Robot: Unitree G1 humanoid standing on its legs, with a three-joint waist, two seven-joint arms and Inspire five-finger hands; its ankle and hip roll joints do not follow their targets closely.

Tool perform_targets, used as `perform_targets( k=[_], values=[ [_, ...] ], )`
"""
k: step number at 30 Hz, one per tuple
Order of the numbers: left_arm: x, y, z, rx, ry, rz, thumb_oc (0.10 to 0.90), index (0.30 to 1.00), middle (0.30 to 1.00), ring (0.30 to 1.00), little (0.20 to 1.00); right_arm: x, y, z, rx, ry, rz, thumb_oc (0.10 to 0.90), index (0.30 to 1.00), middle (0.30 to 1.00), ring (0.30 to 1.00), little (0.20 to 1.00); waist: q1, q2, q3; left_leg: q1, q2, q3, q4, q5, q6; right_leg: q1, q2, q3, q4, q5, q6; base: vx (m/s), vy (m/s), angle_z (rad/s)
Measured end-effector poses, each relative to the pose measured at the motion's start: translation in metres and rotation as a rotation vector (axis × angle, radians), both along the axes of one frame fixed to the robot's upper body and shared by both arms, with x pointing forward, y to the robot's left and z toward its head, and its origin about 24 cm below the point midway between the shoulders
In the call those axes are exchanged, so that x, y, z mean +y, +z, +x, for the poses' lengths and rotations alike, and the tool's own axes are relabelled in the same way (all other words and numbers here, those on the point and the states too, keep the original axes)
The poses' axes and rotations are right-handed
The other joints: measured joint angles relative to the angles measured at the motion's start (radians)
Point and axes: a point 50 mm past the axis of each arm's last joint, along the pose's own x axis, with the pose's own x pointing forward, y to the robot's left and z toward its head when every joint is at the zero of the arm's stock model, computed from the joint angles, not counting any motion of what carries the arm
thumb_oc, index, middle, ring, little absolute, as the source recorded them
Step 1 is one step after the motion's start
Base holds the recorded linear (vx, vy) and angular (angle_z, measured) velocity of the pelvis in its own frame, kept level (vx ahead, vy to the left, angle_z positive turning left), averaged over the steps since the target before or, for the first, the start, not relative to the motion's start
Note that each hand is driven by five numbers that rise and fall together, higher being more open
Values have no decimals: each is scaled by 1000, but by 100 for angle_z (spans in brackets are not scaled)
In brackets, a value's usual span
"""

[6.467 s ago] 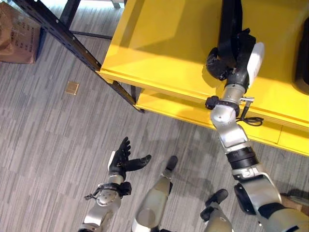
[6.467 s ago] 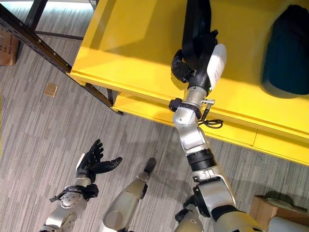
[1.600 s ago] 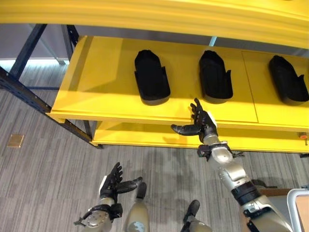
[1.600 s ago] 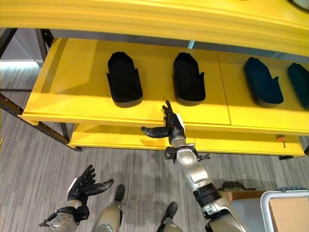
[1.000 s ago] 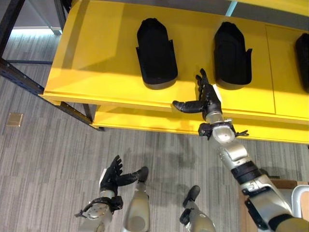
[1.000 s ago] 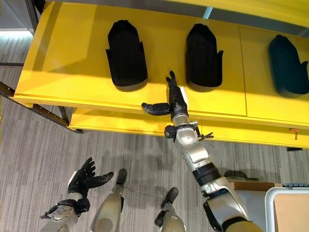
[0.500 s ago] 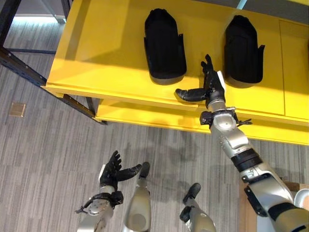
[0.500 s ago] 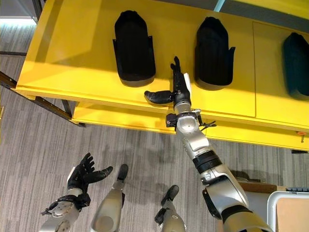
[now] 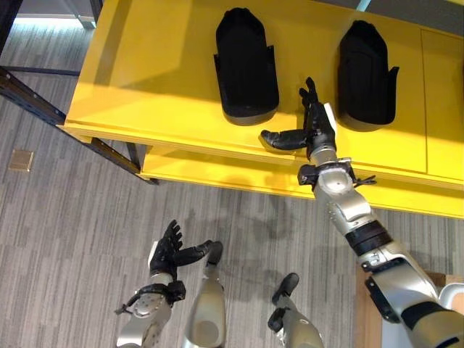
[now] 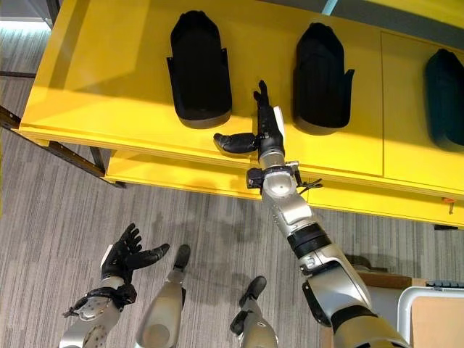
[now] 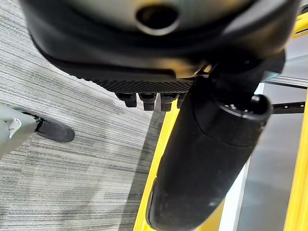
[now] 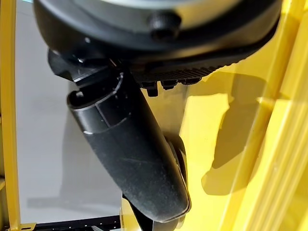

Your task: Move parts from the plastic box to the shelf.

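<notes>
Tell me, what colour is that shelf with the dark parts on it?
The shelf is bright yellow, clearest in the left eye view.

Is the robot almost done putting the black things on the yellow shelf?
Three black parts already lie on the yellow shelf. Nothing is in hand: the right hand is open above the shelf's front edge between two parts, and the left hand is open, low over the floor. I cannot tell how many parts remain.

**Right hand against the yellow shelf**

The right hand (image 12: 159, 33) bulks dark at twelve o'clock. Its thumb (image 12: 130, 154) reaches out straight toward six o'clock, and short finger stubs show beside its root. The yellow shelf (image 12: 269, 159) spreads at three o'clock, carrying the thumb's shadow. A grey surface (image 12: 43, 144) lies at nine o'clock.
</notes>
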Motion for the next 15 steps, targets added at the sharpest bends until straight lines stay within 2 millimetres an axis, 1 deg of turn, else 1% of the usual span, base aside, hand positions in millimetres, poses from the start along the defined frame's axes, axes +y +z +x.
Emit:
perform_targets(
  k=[6,10,13,15],
  values=[
    [0,1,1,-2,0,0,900,1000,1000,1000,1000,12,-1,-3,5,45,28,900,1000,1000,1000,1000,0,-8,0,4,1,1,0,0,-1,3,1,4,0,1,-1,0,0,0],
    [0,1,1,-2,1,0,900,1000,1000,1000,1000,16,0,-4,5,72,40,900,1000,1000,1000,1000,1,-15,1,5,1,0,1,1,-1,4,1,3,0,1,-1,0,0,0],
    [0,1,1,-3,1,0,900,1000,1000,1000,1000,27,-3,-8,11,119,55,900,1000,1000,1000,1000,6,-17,1,5,1,-1,1,1,-1,5,1,3,0,1,-1,0,0,0],
    [0,1,1,-4,1,0,900,1000,1000,1000,1000,29,-4,-10,11,134,62,900,1000,1000,1000,1000,11,-17,1,6,1,-1,1,1,-1,6,1,2,0,1,-1,0,0,0]
  ],
)
